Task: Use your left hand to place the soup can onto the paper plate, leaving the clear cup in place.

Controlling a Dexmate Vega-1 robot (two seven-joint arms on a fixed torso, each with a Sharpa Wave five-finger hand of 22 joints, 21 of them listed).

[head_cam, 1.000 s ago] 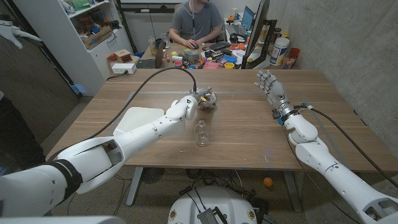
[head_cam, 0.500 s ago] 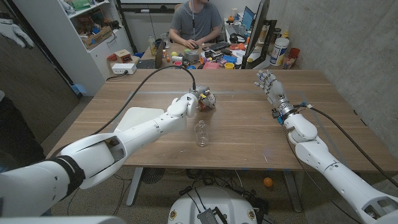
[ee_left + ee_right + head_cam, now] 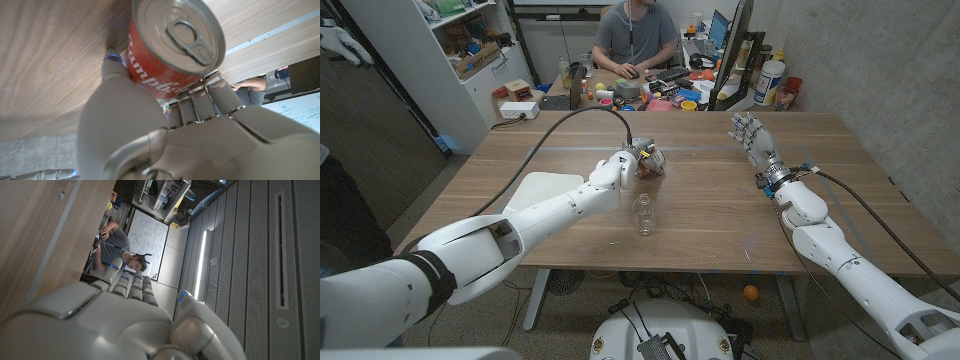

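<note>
My left hand (image 3: 642, 163) grips the soup can (image 3: 653, 160) at the middle of the table, past the clear cup (image 3: 643, 215). In the left wrist view the red can (image 3: 162, 55) with its silver pull-tab lid sits between the fingers (image 3: 200, 107) and the thumb, close to the wood. I cannot tell whether it touches the table. The clear cup stands upright, apart from the hand and nearer the front edge. The white paper plate (image 3: 542, 190) lies to the left, partly hidden under my left forearm. My right hand (image 3: 750, 133) stands open at the right, fingers spread and holding nothing.
A person sits behind the table's far edge (image 3: 650, 112) at a cluttered desk (image 3: 670, 90). White shelves (image 3: 470, 50) stand at the back left. A white container (image 3: 770, 82) stands beyond the far right corner.
My left hand has edged very slightly to the left with the can. The cup and the plate have stayed put, and my right hand has barely moved.
</note>
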